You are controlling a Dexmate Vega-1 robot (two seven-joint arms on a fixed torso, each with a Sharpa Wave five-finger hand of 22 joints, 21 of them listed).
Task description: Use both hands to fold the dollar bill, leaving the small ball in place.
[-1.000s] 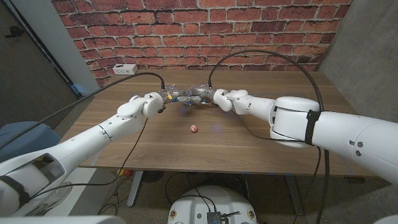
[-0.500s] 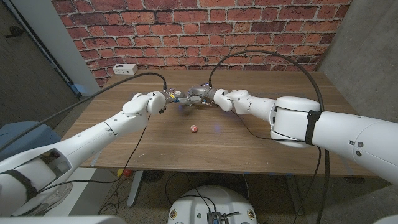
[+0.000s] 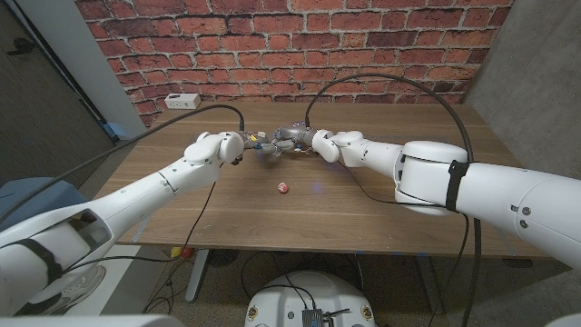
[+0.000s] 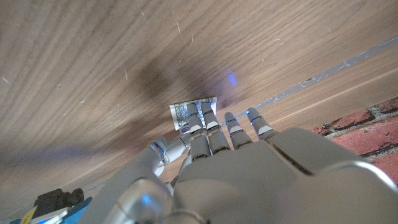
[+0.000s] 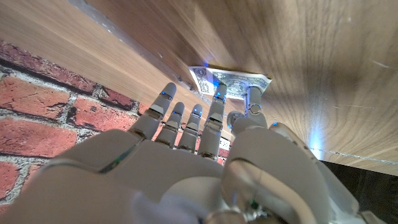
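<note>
The dollar bill (image 4: 193, 114) is seen lying on the wooden desk (image 3: 381, 200) toward the far side, between the two hands; in the left wrist view the fingertips (image 4: 208, 119) of the left hand (image 3: 238, 145) are placed on the bill's near edge, with the other fingers extended beside them; in the right wrist view the right hand (image 3: 289, 138) is shown with fingers spread, two fingertips (image 5: 219, 93) touching the bill; whether either hand actually pinches the note cannot be told; the small pink ball (image 3: 282, 188) is found on the desk nearer the robot, well apart from both hands; a white box (image 3: 182, 101) is set at the desk's far left, against the brick wall (image 3: 300, 45).
</note>
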